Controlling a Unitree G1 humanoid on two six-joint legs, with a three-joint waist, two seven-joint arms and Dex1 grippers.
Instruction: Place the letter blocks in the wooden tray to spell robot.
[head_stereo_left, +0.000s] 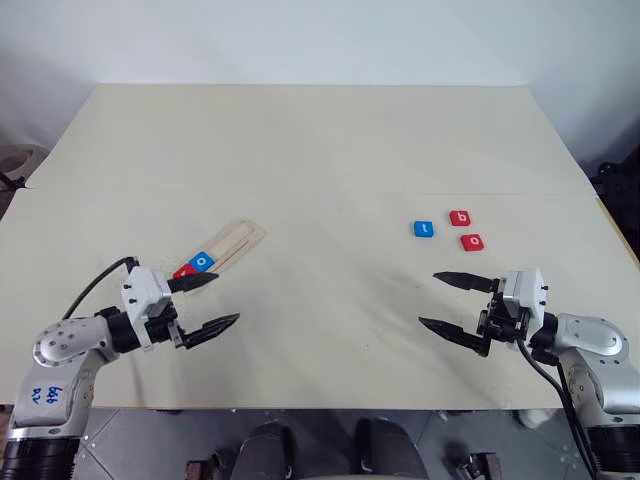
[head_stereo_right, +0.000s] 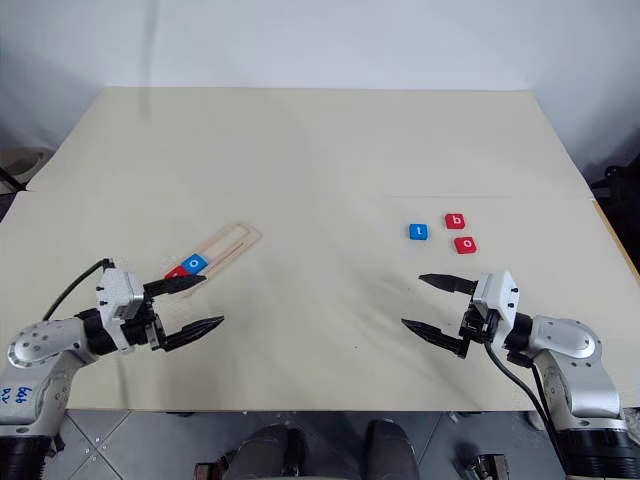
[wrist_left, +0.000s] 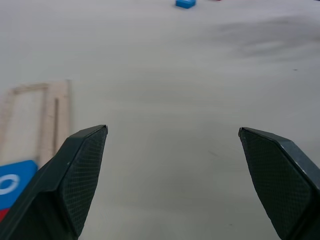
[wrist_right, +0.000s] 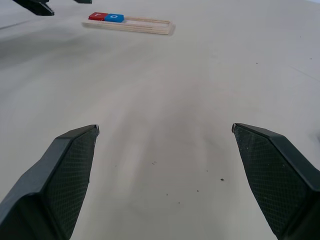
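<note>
Left eye view: left hand (head_stereo_left: 212, 302) overlaps red tile (head_stereo_left: 185, 271).

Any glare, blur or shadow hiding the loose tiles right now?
Left eye view: even light, no glare; t tile, b tile and o tile read clearly. Left wrist view: wooden tray soft, far blue tile blurred, faint shadow on table.
</note>
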